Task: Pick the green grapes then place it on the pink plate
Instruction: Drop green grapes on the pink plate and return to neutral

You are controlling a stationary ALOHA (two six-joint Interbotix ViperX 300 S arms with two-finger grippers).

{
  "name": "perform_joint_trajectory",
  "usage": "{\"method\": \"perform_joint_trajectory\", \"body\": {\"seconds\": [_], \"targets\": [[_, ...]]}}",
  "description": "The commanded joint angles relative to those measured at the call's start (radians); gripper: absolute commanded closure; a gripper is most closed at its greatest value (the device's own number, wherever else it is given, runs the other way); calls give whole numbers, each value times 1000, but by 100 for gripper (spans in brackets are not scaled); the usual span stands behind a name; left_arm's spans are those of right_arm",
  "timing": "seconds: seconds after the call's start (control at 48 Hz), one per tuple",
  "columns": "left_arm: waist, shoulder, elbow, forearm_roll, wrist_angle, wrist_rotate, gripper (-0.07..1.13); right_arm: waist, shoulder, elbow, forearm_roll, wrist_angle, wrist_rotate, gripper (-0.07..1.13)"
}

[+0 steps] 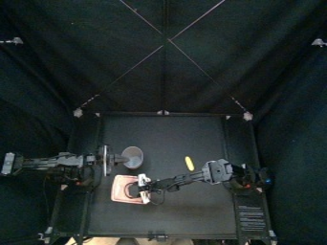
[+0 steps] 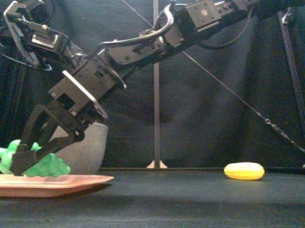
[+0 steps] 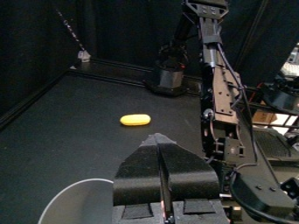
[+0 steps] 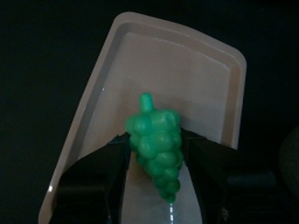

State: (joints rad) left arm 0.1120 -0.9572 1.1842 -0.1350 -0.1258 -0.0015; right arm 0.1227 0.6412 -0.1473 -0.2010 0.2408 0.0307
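Black and idle, my left gripper (image 3: 160, 149) rests at the table's left side, jaws pressed together on nothing. It plays no part in this step; the right arm has reached across from its own side and is the one at the work.

Next along, my right gripper (image 2: 38, 153) hangs low over the pink plate (image 4: 176, 70), jaws part-way apart and closed on the green grapes (image 4: 156, 156), one jaw on each flank of the bunch. Its long axis runs straight out between my fingers, stem end pointing away from my wrist and along the plate's length. The plate lies directly beneath the bunch, so I judge the coming move is only a little further down and then letting go, with no sideways shift. I cannot tell whether the lowest grapes already touch the plate.

Just behind the plate stands the grey speckled cup (image 2: 86, 147), close to my knuckles. Well apart to the right, a small yellow toy (image 2: 244, 170) lies on the table.
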Motion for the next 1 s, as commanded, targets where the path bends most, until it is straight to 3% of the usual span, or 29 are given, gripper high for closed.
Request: {"method": "perform_joint_trajectory", "body": {"seconds": [0.021, 0.229, 0.458, 0.771, 1.0], "targets": [[3, 2, -12, 2, -9, 3, 98, -9, -28, -28, 2, 0, 0, 26], [3, 0, -12, 3, -9, 2, 98, -9, -29, -34, 5, -3, 2, 15], [2, 2, -8, 0, -8, 2, 98, -2, -60, -43, 0, 31, 0, 14], [0, 2, -8, -2, -6, 2, 98, 6, -244, 71, -86, 63, 0, 14], [0, 2, -8, 2, -5, 2, 98, 17, -362, 216, -94, -67, -6, 14]]}}
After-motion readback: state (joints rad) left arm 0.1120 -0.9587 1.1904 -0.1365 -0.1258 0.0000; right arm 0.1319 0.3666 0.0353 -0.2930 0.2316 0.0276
